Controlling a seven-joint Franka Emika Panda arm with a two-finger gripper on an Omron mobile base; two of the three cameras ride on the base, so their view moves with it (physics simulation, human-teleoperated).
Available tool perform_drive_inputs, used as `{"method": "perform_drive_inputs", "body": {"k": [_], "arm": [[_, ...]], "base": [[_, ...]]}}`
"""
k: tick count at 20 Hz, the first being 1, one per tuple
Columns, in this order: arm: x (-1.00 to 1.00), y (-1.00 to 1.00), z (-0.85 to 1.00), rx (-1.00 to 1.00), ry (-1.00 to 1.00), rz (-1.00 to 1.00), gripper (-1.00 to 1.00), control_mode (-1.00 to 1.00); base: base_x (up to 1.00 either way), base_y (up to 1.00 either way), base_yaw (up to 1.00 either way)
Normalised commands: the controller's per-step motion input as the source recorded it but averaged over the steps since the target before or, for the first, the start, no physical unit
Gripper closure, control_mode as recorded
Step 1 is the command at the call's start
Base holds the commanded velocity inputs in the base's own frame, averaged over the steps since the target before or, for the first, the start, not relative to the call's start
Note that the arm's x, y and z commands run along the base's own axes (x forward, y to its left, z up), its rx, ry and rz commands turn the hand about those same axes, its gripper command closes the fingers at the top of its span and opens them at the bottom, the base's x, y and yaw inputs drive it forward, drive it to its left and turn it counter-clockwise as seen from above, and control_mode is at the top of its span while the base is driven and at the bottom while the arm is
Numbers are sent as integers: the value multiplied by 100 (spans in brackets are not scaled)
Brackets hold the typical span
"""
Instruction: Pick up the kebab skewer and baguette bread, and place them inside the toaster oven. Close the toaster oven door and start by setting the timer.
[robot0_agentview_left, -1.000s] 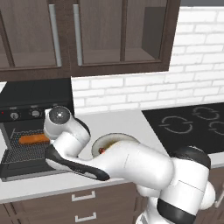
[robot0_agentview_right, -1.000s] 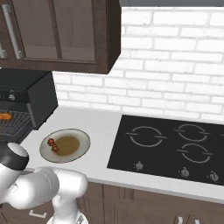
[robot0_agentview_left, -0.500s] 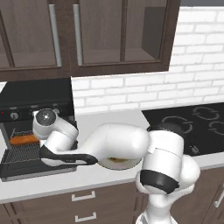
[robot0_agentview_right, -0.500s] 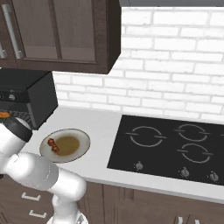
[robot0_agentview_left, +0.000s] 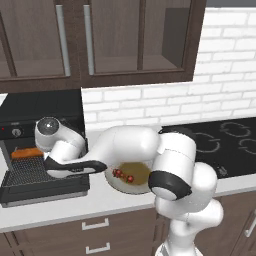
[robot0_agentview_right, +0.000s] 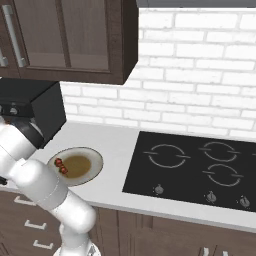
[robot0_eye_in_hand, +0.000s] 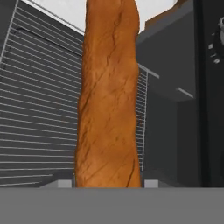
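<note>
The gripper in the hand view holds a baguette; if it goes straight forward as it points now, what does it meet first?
Probably the wire rack of the toaster oven. The baguette in the gripper already lies over the rack, pointing into the oven. How far the back wall is cannot be told.

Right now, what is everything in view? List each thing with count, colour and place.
baguette: one, orange-brown, over the oven rack, at the end effector
toaster oven: one, black, left end of counter, door down
wire rack: one, grey, inside the oven
kebab skewer: one, red-brown chunks, on the plate
plate: one, tan, counter between oven and stovetop
stovetop: one, black, right of counter
wall cabinets: dark brown, above
brick wall: white, behind
arm: one, white, reaching left to the oven
</note>
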Motion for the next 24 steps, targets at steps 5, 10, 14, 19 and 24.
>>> {"method": "perform_drive_inputs", "body": {"k": [5,10,14,19,24], "arm": [[25,1,-31,0,0,0,100,-100],[22,1,-23,0,0,0,100,-100],[15,0,-3,0,0,0,100,-100],[23,0,0,0,1,0,-100,-100],[29,-10,0,0,0,2,-100,-100]], "base": [[0,0,0],[0,0,0],[0,0,0],[0,0,0],[0,0,0]]}}
